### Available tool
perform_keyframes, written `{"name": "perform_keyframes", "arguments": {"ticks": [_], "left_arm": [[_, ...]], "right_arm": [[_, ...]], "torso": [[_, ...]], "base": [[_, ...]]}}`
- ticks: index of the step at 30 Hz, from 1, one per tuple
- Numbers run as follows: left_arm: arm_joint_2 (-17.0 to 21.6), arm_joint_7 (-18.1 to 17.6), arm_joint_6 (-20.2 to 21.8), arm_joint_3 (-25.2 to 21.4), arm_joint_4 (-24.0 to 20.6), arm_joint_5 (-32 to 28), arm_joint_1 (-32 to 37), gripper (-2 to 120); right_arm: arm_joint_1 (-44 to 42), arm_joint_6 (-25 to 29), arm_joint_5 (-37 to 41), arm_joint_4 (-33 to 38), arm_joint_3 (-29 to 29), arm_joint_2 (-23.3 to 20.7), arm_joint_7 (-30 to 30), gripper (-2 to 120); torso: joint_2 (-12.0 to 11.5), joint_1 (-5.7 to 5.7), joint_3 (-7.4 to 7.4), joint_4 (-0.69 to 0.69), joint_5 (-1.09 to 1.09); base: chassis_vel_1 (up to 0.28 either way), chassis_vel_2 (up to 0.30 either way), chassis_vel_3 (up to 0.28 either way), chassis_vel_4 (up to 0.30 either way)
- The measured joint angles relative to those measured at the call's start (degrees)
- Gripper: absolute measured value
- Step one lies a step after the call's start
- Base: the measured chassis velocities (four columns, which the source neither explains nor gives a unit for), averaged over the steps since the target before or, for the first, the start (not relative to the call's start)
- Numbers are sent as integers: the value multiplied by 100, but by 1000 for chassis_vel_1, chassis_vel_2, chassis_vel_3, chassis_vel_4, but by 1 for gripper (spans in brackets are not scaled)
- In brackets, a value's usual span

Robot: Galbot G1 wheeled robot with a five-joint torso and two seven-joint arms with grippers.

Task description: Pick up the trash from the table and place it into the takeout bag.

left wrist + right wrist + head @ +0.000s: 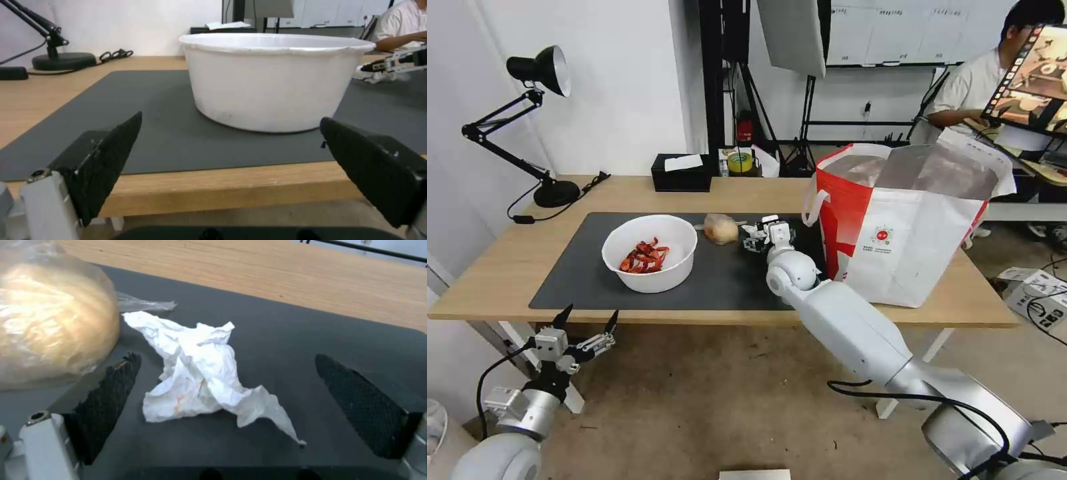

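The crumpled white tissue [204, 373] lies between the right gripper's [227, 403] spread jaws. The left gripper [587, 320], jaws apart, hangs at the white round bowl's [650, 253] 7 o'clock.

The head camera looks down across the table [507, 267]. Both wrist cameras sit low and close over its dark mat [178, 140], which all three views share.

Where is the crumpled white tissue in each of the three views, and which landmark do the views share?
Head view: the tissue lies on the dark mat, mostly hidden by the right gripper, between the small beige bag and the takeout bag.
Left wrist view: a white scrap past the bowl, under the far right gripper, is probably the tissue.
Right wrist view: middle, between the open jaws.
Shared landmark: the dark mat.
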Motion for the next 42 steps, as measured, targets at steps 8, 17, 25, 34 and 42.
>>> {"name": "perform_keyframes", "arguments": {"ticks": [8,17,25,34,42], "left_arm": [[-16,1,-8,1,-21,4,2,100],[2,1,-24,-10,-47,5,-4,100],[-9,2,-46,-16,-30,9,1,100],[-16,2,-78,-3,-57,13,-9,100],[-3,0,-158,-51,-62,34,10,100]], "right_arm": [[153,-3,-19,-335,-5,147,-119,100],[301,-22,-54,-717,-28,373,-240,100],[365,-60,-69,-878,-15,416,-264,100],[387,-111,-59,-969,3,414,-307,100],[412,-196,141,-1026,23,456,-335,88]], "torso": [[0,0,0,0,0],[0,0,0,0,0],[0,0,0,0,1],[0,0,0,0,1],[0,-1,-2,-1,0]], "base": [[0,0,0,0],[0,0,0,0],[0,0,0,0],[0,0,0,0],[0,0,0,0]]}}
